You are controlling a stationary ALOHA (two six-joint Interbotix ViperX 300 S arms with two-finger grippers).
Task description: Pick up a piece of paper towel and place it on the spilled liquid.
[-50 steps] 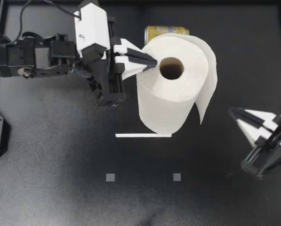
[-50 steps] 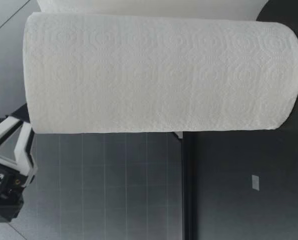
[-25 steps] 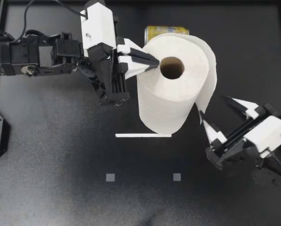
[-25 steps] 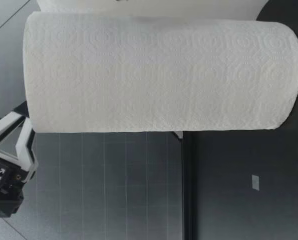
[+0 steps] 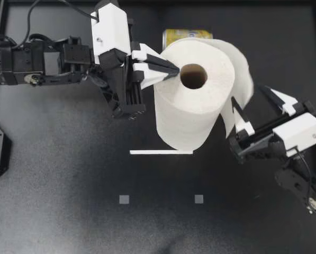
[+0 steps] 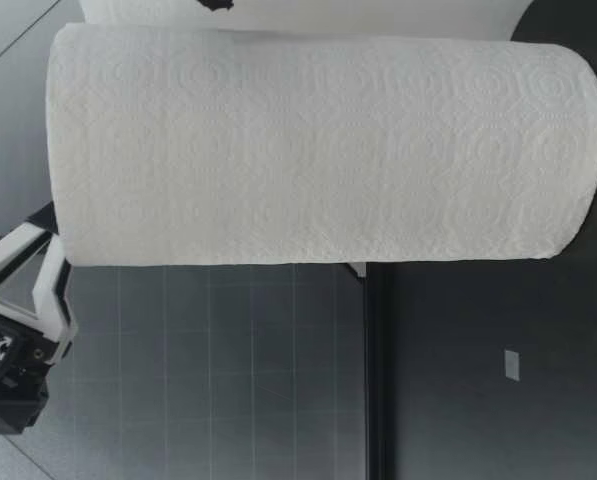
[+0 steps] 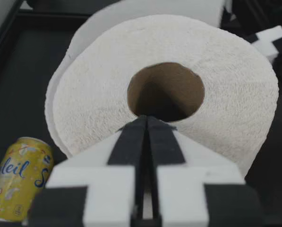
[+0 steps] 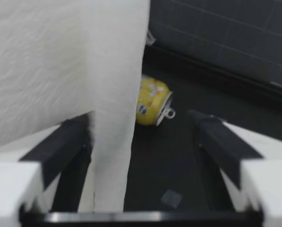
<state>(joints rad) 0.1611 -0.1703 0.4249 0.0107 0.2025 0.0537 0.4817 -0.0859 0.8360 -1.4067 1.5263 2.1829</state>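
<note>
**Sheet could slip, or roll could tip, on the pull**

Your left gripper (image 5: pixel 171 67) has its jaws closed on nothing. The tips rest on top of the paper towel roll (image 5: pixel 192 106), right at the edge of the core. Your right gripper (image 5: pixel 249 98) is wide open, with the loose sheet (image 5: pixel 241 74) hanging between its fingers. In the right wrist view the sheet lies against one finger (image 8: pixel 60 146) and the other is well apart.

The roll stands upright mid-table behind a thin white strip (image 5: pixel 160 152). A yellow can (image 5: pixel 187 35) lies on its side just behind it. No spill shows in any view, so you cannot tell where the drop spot is.

Risks:
- **Slip:** close now and you likely pinch only the sheet's edge strip, which can slide out on the pull.
- **No tear:** a sideways pull may just spin off more paper.
- **Tipping:** the left tips press off-centre, so a hard tug may tip the roll toward the can.
</note>
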